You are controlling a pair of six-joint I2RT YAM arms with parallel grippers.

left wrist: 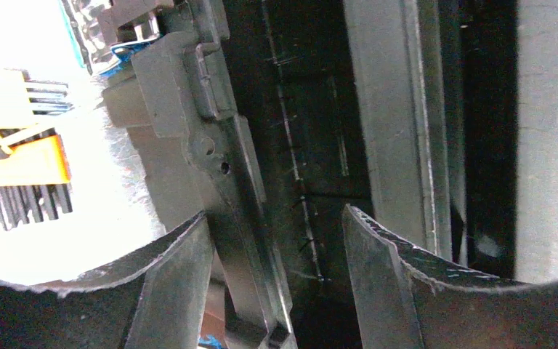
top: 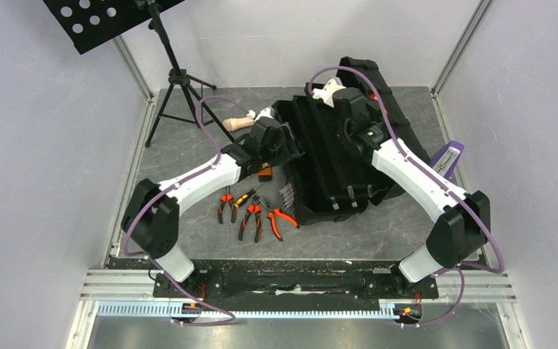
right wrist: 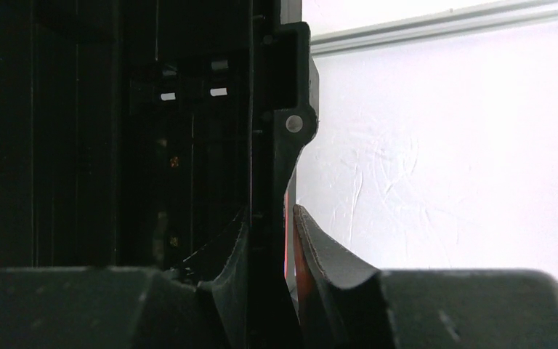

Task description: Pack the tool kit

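The right gripper pinches the open toolbox by its wall, the left gripper straddles its rim unclenched, and the pliers lie unpacked outside.

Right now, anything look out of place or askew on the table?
The toolbox lies open and skewed diagonally across the table. Several pliers lie loose on the table to its left, not packed. Right jaws pinch its rim; left jaws straddle a wall, open. No damage or spill visible.
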